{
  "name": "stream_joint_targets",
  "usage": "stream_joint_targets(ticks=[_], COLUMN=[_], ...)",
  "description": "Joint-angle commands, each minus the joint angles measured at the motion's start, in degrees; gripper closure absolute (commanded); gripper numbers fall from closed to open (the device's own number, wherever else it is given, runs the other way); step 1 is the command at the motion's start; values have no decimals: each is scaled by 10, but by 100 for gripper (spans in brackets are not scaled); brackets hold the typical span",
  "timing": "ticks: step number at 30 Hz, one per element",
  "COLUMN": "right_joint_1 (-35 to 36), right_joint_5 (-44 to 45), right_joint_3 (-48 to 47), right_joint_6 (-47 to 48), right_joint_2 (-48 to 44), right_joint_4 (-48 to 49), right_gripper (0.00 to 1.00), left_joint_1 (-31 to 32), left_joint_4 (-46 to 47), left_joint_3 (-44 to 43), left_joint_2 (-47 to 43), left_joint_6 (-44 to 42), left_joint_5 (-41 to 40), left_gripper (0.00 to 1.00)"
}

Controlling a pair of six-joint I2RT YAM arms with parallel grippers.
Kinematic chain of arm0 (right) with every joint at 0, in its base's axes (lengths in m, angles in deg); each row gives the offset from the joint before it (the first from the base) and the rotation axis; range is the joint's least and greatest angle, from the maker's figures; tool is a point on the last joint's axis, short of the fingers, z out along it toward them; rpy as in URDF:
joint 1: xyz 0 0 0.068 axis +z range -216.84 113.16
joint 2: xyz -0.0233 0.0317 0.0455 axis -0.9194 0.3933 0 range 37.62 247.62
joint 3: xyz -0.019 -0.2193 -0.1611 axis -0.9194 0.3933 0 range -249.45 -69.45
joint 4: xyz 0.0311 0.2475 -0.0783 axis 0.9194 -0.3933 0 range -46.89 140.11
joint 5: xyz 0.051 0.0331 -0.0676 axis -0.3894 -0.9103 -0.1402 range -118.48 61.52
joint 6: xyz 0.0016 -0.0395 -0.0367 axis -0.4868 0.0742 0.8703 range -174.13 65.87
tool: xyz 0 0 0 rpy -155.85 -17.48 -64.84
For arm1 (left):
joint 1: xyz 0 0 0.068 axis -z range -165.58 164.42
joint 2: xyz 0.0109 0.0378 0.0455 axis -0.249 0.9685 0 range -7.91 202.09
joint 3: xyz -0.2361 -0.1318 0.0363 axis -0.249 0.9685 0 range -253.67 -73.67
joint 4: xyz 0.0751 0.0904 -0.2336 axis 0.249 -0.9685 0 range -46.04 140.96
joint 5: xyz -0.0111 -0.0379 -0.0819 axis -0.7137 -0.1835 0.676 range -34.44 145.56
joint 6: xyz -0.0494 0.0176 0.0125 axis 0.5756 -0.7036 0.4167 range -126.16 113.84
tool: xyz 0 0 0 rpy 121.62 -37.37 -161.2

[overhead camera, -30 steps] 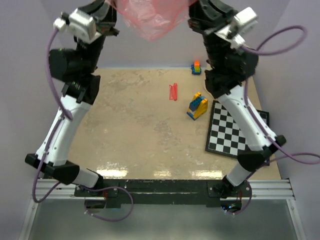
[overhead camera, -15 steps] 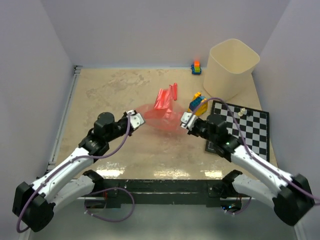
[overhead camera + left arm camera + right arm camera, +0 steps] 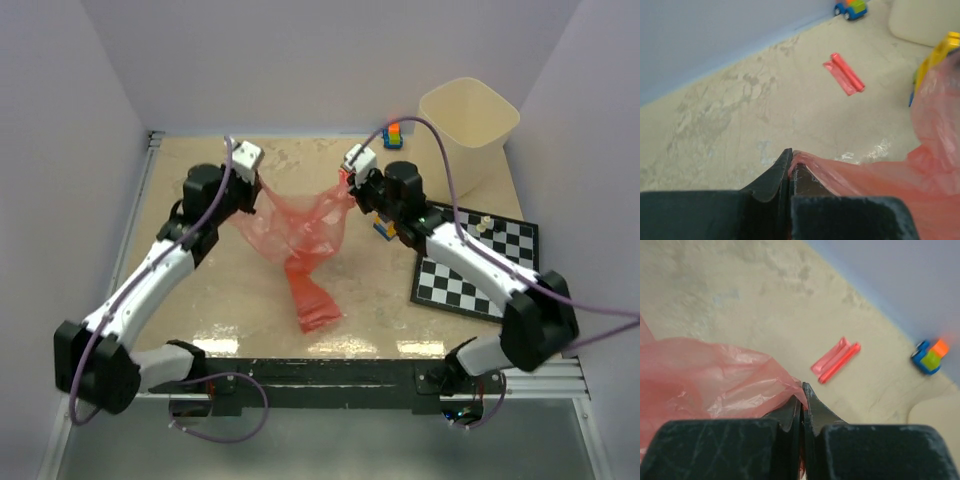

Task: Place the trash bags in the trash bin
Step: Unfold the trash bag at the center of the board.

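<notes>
Left gripper (image 3: 262, 188) and right gripper (image 3: 346, 186) each clamping tight on an edge of the red sack (image 3: 300, 235), stretching it between them over the table (image 3: 230, 320) — trash bin (image 3: 468, 125) standing well apart, far right. Risk: thin film tearing or slipping from one pinch if the arms are pulling unevenly — folded red strip (image 3: 845, 75) lying untouched

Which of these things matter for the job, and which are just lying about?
Part of the job: red sack, folded red strip, trash bin.
Just lying about: yellow-and-blue blocks, toy car, checkerboard.
</notes>
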Motion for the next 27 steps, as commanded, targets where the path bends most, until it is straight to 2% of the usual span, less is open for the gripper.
stream_joint_targets(ticks=[1, 5, 9, 11, 12, 15, 16, 18, 19, 20, 22, 23, 25, 27], right_joint_1=[-44, -59, -59, -57, -55, -40, -31, -1, 18, 34, 52, 55, 56, 56], right_joint_5=[23, 43, 56, 66, 67, 68, 68, 71, 69, 60, 44, 49, 55, 56], right_joint_3=[-206, -499, -790, -858, -858, -770, -728, -663, -629, -589, -410, -261, -13, 133], right_joint_6=[-44, -33, -7, -11, -21, -41, -40, -5, 19, 46, 103, 113, 156, 181], right_joint_2=[163, 323, 429, 436, 418, 328, 296, 252, 237, 221, 157, 118, 41, -34], right_joint_4=[-9, -58, -45, 19, 74, 281, 343, 447, 478, 483, 465, 450, 349, 228], right_gripper=[100, 100, 100, 100, 100, 100, 100, 100, 100, 100, 100, 100, 100, 100], left_joint_1=[-73, -127, -135, -135, -135, -128, -113, -49, -14, 10, 41, 46, 63, 82], left_joint_4=[-86, -122, -89, -26, 26, 202, 259, 376, 448, 481, 414, 338, 178, 31], left_joint_3=[-202, -438, -670, -738, -753, -740, -727, -662, -615, -558, -436, -351, -187, -66], left_joint_2=[154, 283, 358, 369, 364, 324, 310, 273, 258, 241, 191, 157, 97, 37], left_joint_6=[103, 139, 108, 100, 102, 107, 85, -38, -88, -122, -136, -141, -169, -217], left_joint_5=[12, 44, 57, 69, 68, 44, 15, -34, -30, -10, 67, 132, 207, 243], left_gripper=[100, 100, 100, 100, 100, 100, 100, 100, 100, 100, 100, 100, 100, 100])
